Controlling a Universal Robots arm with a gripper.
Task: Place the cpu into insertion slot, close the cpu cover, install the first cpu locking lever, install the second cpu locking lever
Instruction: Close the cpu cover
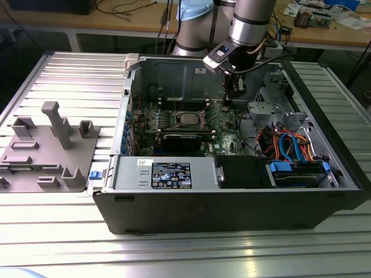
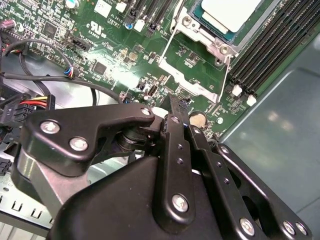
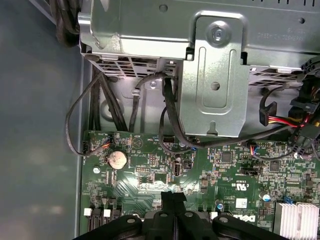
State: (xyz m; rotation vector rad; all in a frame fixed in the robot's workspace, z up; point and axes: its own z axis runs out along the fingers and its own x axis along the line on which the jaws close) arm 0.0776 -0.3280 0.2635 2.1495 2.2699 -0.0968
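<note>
The cpu lies with its silver top up in the insertion slot on the green board inside the open computer case. The cpu cover, a silver frame, stands open, raised off the chip. A thin wire locking lever stands off from the socket's side, and a second one runs by the frame's corner. My gripper hangs over the board to the exterior view's right of the socket. It is apart from the levers, its black fingers shut with nothing between them.
A metal drive cage and loose cables crowd the exterior view's right. A labelled power supply and a black card sit in front of the socket. Memory slots flank it. A grey fixture tray lies outside the case.
</note>
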